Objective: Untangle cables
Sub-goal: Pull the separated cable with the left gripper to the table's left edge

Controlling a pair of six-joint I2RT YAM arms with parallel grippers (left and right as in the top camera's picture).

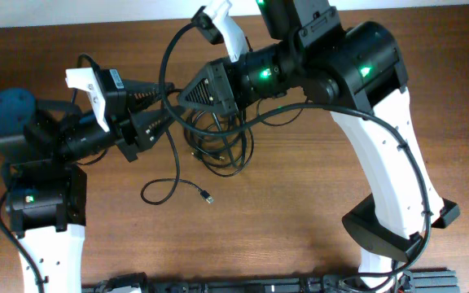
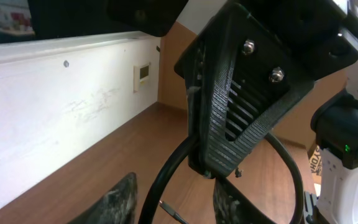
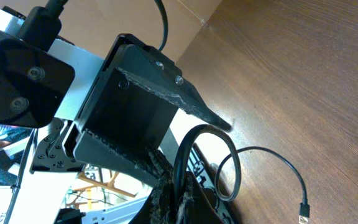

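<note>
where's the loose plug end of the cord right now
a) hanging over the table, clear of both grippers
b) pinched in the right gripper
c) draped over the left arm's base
a: the plug hangs in the air over the table, at the free end of a cord trailing down from the grippers.

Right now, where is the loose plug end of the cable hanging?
In the overhead view, the plug end hangs in the air over the table, just below the cable tangle in the picture and a little left of centre.
</note>
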